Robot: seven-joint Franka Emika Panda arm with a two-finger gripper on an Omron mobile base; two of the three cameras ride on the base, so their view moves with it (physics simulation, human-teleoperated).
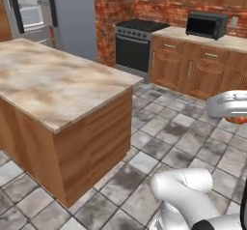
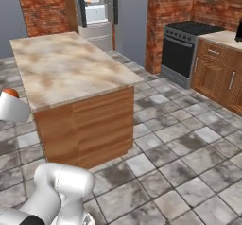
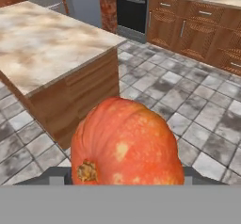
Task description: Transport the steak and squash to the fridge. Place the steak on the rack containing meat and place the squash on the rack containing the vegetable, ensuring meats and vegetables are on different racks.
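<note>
Holding the orange squash (image 3: 126,145) close in the hand (image 3: 127,178), stem near the lens | worktop (image 1: 53,79) ahead-left | fridge (image 2: 97,11) open beyond it, well apart.

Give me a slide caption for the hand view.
Orange squash fills the foreground, marble-topped island and black range beyond.

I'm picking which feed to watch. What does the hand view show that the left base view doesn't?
Hand view alone: the orange squash up close with its brown stem, filling the foreground where the gripper is. Left base view alone: the black hood above the stove, and the white arm. Both: the marble-topped island, black stove, microwave, wooden cabinets, the open fridge and tiled floor.
</note>
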